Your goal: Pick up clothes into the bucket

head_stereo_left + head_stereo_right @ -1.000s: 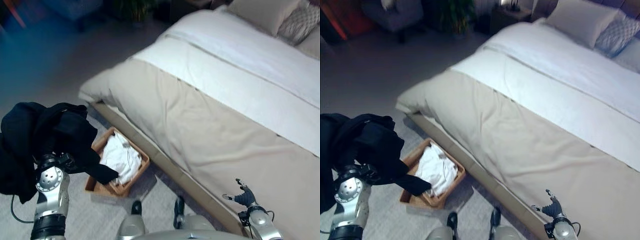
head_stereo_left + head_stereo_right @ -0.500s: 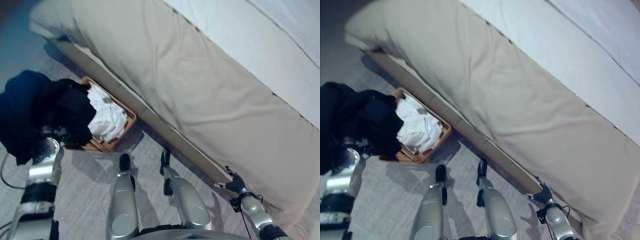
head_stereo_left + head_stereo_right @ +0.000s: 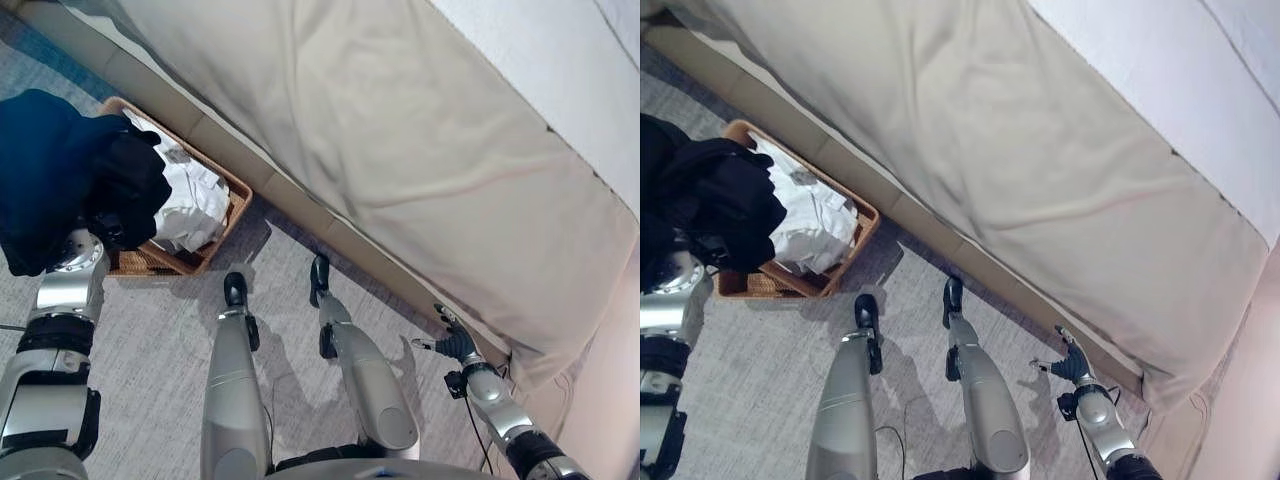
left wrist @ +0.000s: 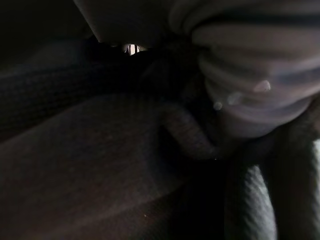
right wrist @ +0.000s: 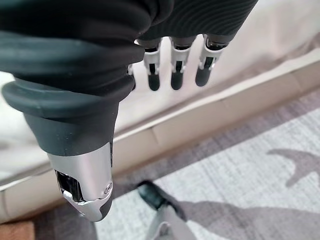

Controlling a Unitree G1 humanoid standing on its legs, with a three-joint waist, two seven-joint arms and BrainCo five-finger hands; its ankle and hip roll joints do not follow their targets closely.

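A dark bundled garment hangs over my left hand, above the left end of a brown wicker basket. The cloth covers the hand, and its wrist view shows dark fabric pressed against the ribbed cover. White clothes lie inside the basket, which stands on the floor against the bed's base. My right hand is low at the right, close to the bed's lower edge. Its fingers are straight and hold nothing.
A large bed with a beige cover fills the upper right, and its base board runs diagonally past the basket. A grey carpet covers the floor in front of it.
The camera has tipped downward, so the whole picture has shifted. The dark garment stays on my left hand beside and over the basket. My right hand stays by the bed's edge.
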